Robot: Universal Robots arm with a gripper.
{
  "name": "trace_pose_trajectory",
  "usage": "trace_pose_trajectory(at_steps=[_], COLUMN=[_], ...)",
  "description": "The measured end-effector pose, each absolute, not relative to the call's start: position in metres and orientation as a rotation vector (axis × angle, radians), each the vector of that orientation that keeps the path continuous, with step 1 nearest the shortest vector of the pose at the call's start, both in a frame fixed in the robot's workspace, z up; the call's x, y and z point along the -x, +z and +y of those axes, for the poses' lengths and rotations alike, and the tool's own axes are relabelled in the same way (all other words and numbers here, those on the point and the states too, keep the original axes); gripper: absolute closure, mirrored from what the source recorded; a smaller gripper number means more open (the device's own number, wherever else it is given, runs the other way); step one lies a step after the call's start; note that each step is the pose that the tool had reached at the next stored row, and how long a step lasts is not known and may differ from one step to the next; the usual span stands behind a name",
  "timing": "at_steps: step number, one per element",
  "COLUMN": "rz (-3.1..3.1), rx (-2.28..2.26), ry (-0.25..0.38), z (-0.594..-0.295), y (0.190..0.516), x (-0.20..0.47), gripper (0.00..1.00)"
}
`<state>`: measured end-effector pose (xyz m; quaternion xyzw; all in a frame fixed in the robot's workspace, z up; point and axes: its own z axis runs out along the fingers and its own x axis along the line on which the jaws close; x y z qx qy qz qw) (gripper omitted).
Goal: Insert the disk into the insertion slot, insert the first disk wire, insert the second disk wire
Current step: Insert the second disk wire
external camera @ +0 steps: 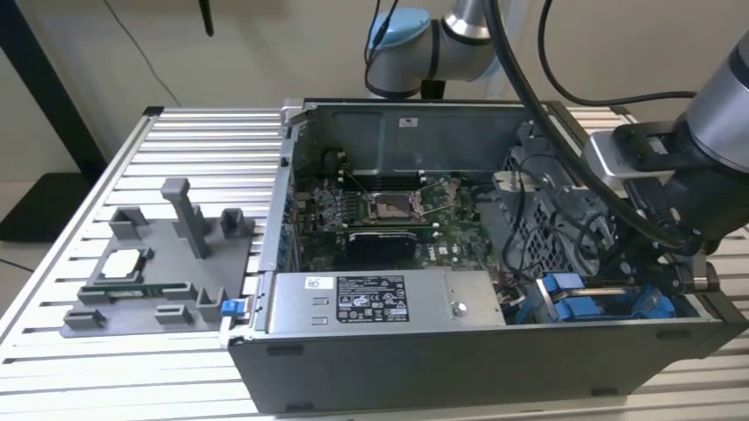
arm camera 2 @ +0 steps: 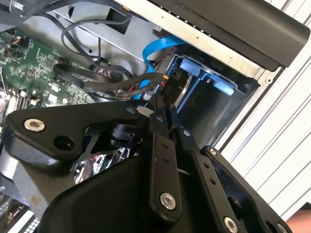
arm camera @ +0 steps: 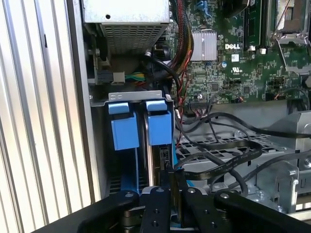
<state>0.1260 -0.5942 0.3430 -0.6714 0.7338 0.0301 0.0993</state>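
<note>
The disk (arm camera: 159,127), in its blue carrier frame, sits inside the insertion slot (arm camera: 136,95) of the grey metal cage, beside another blue-fronted carrier (arm camera: 124,130). My gripper (arm camera: 173,180) is right at the disk's end, its fingers (arm camera 2: 158,121) close together on a black wire connector (arm camera 2: 170,77). A flat black cable (arm camera 2: 121,88) trails from the connector. In the exterior view the gripper (external camera: 655,285) reaches down into the case's near corner on that view's right, just above the blue carriers (external camera: 585,305).
The open computer case holds a motherboard (external camera: 387,210) and a silver power supply (external camera: 387,300). Loose black cables (arm camera: 218,160) cross the cage beside my fingers, and a blue flat cable (arm camera 2: 156,48) curves near the disk. A grey parts fixture (external camera: 153,263) stands on the exterior view's left.
</note>
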Motion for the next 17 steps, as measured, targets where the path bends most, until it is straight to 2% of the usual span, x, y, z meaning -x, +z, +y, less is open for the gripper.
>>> trace_pose_trajectory(at_steps=[17], rz=[2.17], rx=[1.986], ry=[0.089], z=[-0.5938], y=[0.3378], x=[-0.1269], gripper=[1.0])
